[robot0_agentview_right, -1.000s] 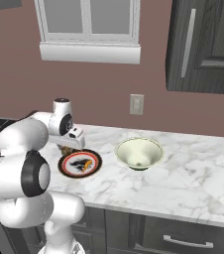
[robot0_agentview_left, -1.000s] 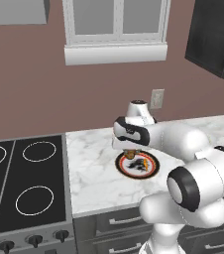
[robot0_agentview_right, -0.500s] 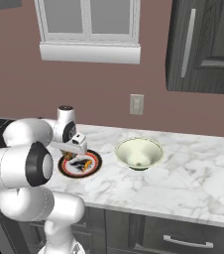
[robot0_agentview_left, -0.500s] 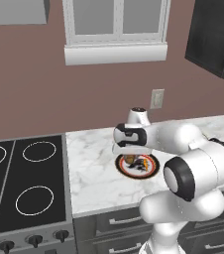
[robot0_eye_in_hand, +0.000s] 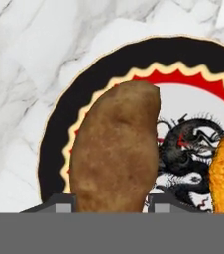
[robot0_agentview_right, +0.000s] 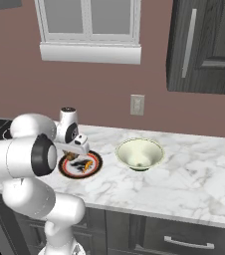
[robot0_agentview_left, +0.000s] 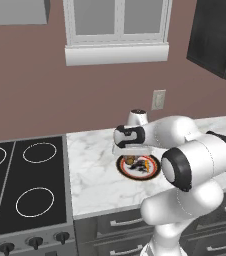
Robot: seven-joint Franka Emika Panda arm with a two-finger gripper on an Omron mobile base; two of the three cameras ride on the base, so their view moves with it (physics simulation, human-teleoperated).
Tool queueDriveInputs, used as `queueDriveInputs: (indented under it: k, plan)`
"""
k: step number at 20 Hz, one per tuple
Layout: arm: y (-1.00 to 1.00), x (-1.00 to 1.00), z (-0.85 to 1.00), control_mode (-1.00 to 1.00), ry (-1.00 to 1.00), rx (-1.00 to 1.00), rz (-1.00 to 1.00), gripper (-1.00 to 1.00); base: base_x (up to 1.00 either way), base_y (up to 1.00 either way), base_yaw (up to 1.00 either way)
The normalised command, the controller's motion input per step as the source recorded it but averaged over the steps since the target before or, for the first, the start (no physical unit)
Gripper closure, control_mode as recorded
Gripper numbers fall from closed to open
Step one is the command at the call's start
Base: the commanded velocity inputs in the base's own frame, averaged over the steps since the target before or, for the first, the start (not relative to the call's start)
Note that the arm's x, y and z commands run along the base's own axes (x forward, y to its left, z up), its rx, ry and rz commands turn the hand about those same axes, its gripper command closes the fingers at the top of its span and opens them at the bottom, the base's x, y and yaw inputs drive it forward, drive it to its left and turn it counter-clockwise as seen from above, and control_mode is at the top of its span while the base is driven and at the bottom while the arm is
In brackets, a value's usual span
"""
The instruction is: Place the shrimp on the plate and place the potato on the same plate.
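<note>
The brown potato (robot0_eye_in_hand: 116, 149) sits between my two dark finger tips, which press against its sides low in the hand view, so my gripper (robot0_eye_in_hand: 111, 204) is shut on it. Right beneath it lies the plate (robot0_eye_in_hand: 134, 54), with a dark rim, red ring and black dragon marking. The orange shrimp (robot0_eye_in_hand: 223, 173) rests on the plate's white centre, just right of the potato. From the left base view my gripper (robot0_agentview_left: 127, 156) hangs low over the plate (robot0_agentview_left: 147, 171), at its left part. In the right base view the hand (robot0_agentview_right: 73, 152) covers the plate (robot0_agentview_right: 88, 167) on its left.
A pale green bowl (robot0_agentview_right: 139, 154) stands on the marble counter to the right of the plate. The black stove top (robot0_agentview_left: 25, 180) lies to the left of the counter. A wall outlet (robot0_agentview_left: 158, 99) and a window are behind.
The hand has sunk lower over the plate with the potato in it.
</note>
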Motion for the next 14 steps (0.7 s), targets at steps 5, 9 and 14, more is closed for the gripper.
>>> queueDriveInputs:
  k: [5, 9, 14]
  plan:
    - [0.0, 0.0, -0.01, -1.0, 0.0, 0.0, 0.0, -1.0, 0.0, 0.0, 0.0]
    - [0.0, 0.0, -0.11, -1.0, 0.0, 0.0, 0.0, -1.0, 0.0, 0.0, 0.0]
    - [0.0, 0.0, -0.01, -1.0, 0.0, 0.0, 0.0, -1.0, 0.0, 0.0, 0.0]
